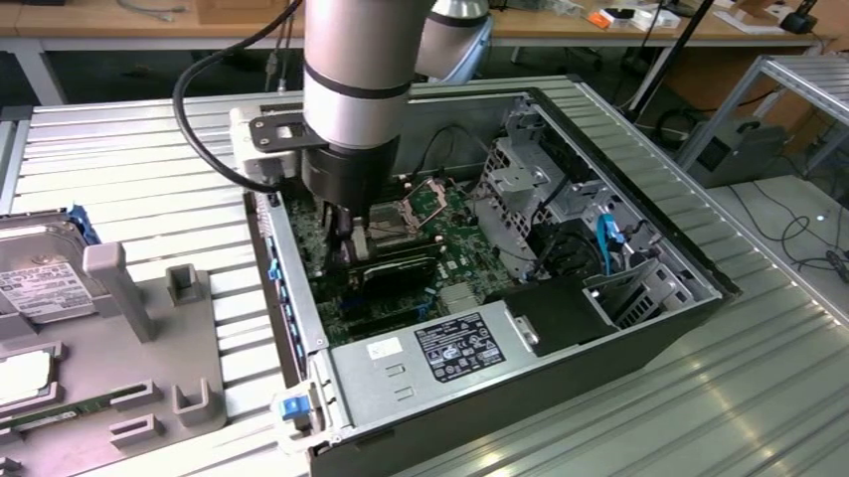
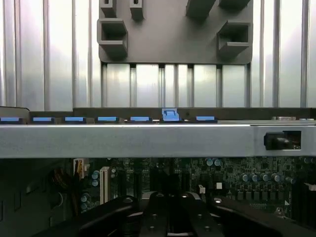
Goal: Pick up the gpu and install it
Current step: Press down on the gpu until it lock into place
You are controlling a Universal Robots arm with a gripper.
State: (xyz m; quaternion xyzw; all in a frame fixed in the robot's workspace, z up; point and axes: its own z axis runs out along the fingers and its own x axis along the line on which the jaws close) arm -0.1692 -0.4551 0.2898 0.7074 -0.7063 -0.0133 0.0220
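The arm was seen reaching down into an open computer case (image 1: 623, 189) that lay on its side on a ribbed metal desk (image 1: 743, 397). The pincer (image 1: 345, 238) was lowered over the green motherboard (image 1: 444, 214) inside the case, toward the exterior view's left part of the board. Just below the fingertips a flat black card, the gpu (image 1: 398, 270), was seen standing on its edge on the motherboard, its top edge at the fingertips. Whether the pincer was clenched on the card or released could not be told, because the fingertips were hidden against the dark parts.

In the wrist view the black fingers (image 2: 163, 217) were seen close together at the lower edge, above the motherboard (image 2: 237, 173), with the case's grey metal wall (image 2: 148, 140) crossing in front and a row of blue clips (image 2: 170, 116) along it.

A silver power supply with a black label (image 1: 458, 348) was seen at the near end of the case, and a metal drive cage (image 1: 518, 189) stood to the exterior view's right of the board. On the desk at the exterior view's left, a grey holder tray (image 1: 133, 328) was placed, with a hard drive (image 1: 34, 273) lying at its far left edge.
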